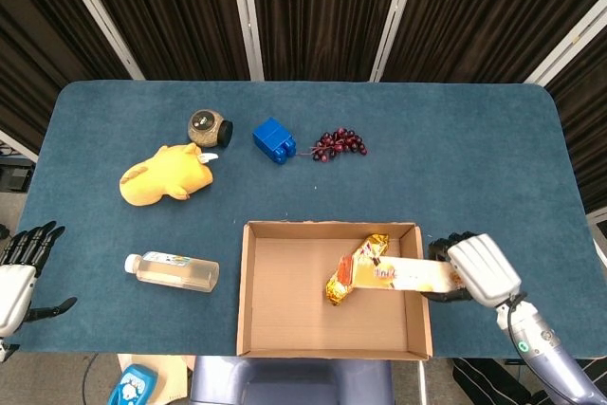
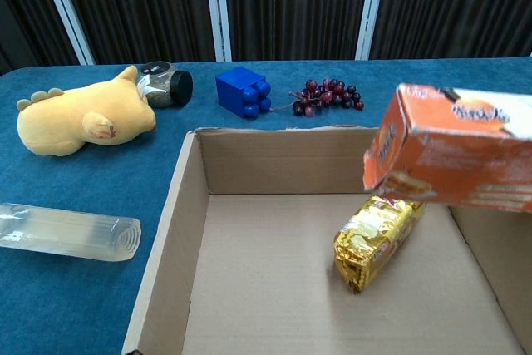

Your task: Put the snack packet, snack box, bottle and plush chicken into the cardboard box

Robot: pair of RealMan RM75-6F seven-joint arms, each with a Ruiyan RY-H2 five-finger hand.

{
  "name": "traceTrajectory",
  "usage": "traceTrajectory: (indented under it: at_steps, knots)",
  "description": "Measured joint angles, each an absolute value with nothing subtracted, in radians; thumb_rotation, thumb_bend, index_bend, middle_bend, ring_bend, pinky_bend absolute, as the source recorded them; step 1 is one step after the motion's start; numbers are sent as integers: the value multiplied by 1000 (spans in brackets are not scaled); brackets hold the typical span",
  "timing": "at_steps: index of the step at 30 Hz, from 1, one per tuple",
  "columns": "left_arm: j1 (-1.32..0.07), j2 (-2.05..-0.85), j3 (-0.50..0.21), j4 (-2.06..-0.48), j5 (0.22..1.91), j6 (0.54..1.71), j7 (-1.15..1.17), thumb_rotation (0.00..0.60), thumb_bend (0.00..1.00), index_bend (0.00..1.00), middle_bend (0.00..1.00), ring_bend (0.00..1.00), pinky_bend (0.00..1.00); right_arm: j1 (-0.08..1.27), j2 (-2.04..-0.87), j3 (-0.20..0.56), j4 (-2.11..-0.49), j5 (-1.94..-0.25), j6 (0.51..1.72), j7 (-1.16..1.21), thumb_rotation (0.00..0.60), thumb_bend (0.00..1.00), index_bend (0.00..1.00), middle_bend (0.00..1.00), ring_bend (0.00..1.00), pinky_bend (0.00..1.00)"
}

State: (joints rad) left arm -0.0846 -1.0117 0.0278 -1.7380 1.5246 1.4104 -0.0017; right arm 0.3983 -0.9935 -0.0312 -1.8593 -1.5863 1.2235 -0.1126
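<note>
Head view. Blue cloth-covered table (image 1: 474,139) against dark curtains. Open brown cardboard box (image 1: 248,291) sits at the near edge, centre. Inside it, toward the right side, a gold foil snack packet (image 1: 341,284) lies diagonally on the floor. The right hand (image 1: 479,270), white, is just outside the box's right wall and grasps one end of the long orange snack box (image 1: 398,274); that box reaches leftward over the wall and hangs above the interior, its far end over the packet. Clear plastic bottle with a white cap (image 1: 173,271) lies on its side on the table left of the cardboard box, apart from it. Yellow plush chicken (image 1: 163,175) lies further back on the left. Behind it a small dark-lidded jar (image 1: 209,126) on its side, then a blue toy brick (image 1: 274,139) and a bunch of dark red grapes (image 1: 339,144) in a row. The left hand (image 1: 24,267), dark-fingered, is at the frame's far left edge, off the table, fingers spread and grasping nothing.

Chest view. The snack box (image 2: 453,160) fills the right side, held in the air above the cardboard box (image 2: 162,239), tilted, long side toward the camera. The packet (image 2: 374,243) lies below it on the box floor. Bottle (image 2: 71,232) lower left, plush chicken (image 2: 79,120) behind it, jar (image 2: 166,86), brick (image 2: 243,91) and grapes (image 2: 326,96) along the back. Neither hand shows here.
</note>
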Motion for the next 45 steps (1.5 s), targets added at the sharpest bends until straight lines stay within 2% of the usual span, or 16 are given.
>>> traceTrajectory:
  at_steps: [2, 5, 7, 12, 19, 25, 30, 39, 45]
  knots:
    - [-84, -1011, 28, -1738, 1523, 1410, -4, 600, 56, 0, 0, 0, 0, 396, -1000, -48, -1853, -1585, 1195, -139, 600, 92, 135, 44, 11, 42]
    - [-85, -1009, 28, -1739, 1520, 1407, -8, 600, 57, 0, 0, 0, 0, 392, -1008, -66, -1857, -1568, 1154, -174, 600, 77, 33, 0, 0, 1]
    - [-84, -1008, 28, -1739, 1520, 1407, -10, 600, 56, 0, 0, 0, 0, 389, -1014, -68, -1871, -1551, 1147, -191, 600, 74, 6, 0, 0, 0]
    - [-84, -1006, 28, -1740, 1522, 1409, -17, 600, 56, 0, 0, 0, 0, 378, -1025, -51, -1893, -1533, 1173, -222, 600, 74, 0, 0, 0, 0]
    - [-82, -1000, 28, -1742, 1523, 1414, -29, 600, 56, 0, 0, 0, 0, 342, -1028, 21, -1899, -1442, 1285, -274, 600, 74, 0, 0, 0, 0]
    - [-81, -999, 30, -1742, 1525, 1413, -29, 600, 55, 0, 0, 0, 0, 283, -992, 50, -1904, -1384, 1367, -239, 600, 73, 0, 0, 0, 0]
    - [-83, -1003, 28, -1743, 1526, 1413, -17, 600, 55, 0, 0, 0, 0, 257, -980, 68, -1864, -1355, 1412, -234, 600, 74, 0, 0, 0, 0]
    - [-97, -1007, 21, -1765, 1510, 1391, 36, 600, 56, 4, 0, 0, 1, 190, -1008, 113, -1785, -1192, 1475, -170, 600, 74, 0, 0, 0, 0]
    - [-147, -1015, -8, -1798, 1494, 1344, 136, 600, 56, 94, 3, 48, 107, 162, -1057, 110, -1709, -1231, 1496, -111, 600, 74, 0, 0, 0, 0]
